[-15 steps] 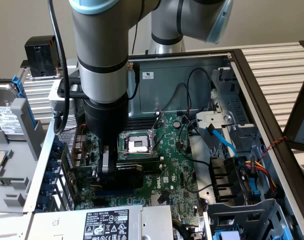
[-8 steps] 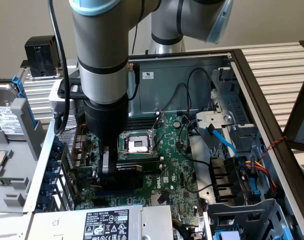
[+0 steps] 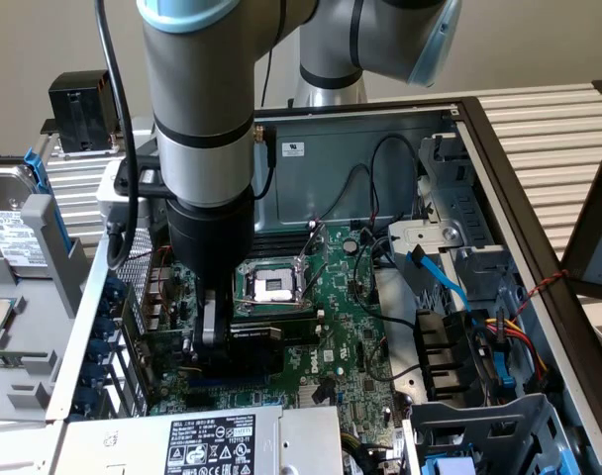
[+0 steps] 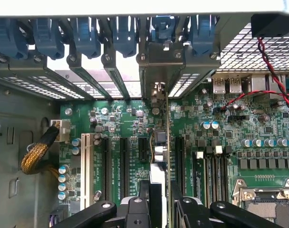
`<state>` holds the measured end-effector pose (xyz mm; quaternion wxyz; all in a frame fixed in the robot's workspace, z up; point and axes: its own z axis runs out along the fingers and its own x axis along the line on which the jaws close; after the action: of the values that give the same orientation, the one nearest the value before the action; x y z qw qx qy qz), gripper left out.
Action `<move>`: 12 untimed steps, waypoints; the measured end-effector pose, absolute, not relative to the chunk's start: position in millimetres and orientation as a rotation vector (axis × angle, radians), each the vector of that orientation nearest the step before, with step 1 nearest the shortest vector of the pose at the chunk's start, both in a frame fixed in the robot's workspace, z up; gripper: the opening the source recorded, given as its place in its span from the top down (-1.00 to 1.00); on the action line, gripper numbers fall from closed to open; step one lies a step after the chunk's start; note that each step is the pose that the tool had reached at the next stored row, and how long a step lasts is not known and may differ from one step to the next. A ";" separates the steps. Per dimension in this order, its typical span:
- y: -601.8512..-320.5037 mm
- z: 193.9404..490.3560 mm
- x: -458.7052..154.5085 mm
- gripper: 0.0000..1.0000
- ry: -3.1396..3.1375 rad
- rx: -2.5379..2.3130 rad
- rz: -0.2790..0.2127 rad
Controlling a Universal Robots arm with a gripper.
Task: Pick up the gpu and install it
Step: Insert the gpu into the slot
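I'm holding gpu (image 4: 159,142) edge-on in gripper (image 4: 159,199), jaws partly closed on it. Keeping card vertical, bracket at case's rear edge, pressing evenly into mobo (image 4: 258,137) slot.

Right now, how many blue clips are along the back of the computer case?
6 blue clips, side by side in one row by the slot brackets; more may hide beyond.

Cables (image 3: 380,198) cross above motherboard (image 3: 346,317); card slots (image 4: 123,161) seemingly free.

You see one gpu (image 4: 159,142), one motherboard (image 4: 258,137), one gripper (image 4: 159,209) and six blue clips (image 4: 123,33).
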<state>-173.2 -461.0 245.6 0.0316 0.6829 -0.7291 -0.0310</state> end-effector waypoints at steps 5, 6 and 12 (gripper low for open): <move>-461.1 245.5 -173.7 0.45 -2.246 2.103 -0.095; -461.1 245.4 -174.0 0.45 -2.246 2.103 -0.095; -461.1 244.4 -174.5 0.45 -2.245 2.103 -0.096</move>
<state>-174.5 -461.1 244.4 0.0318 0.6829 -0.7291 -0.0310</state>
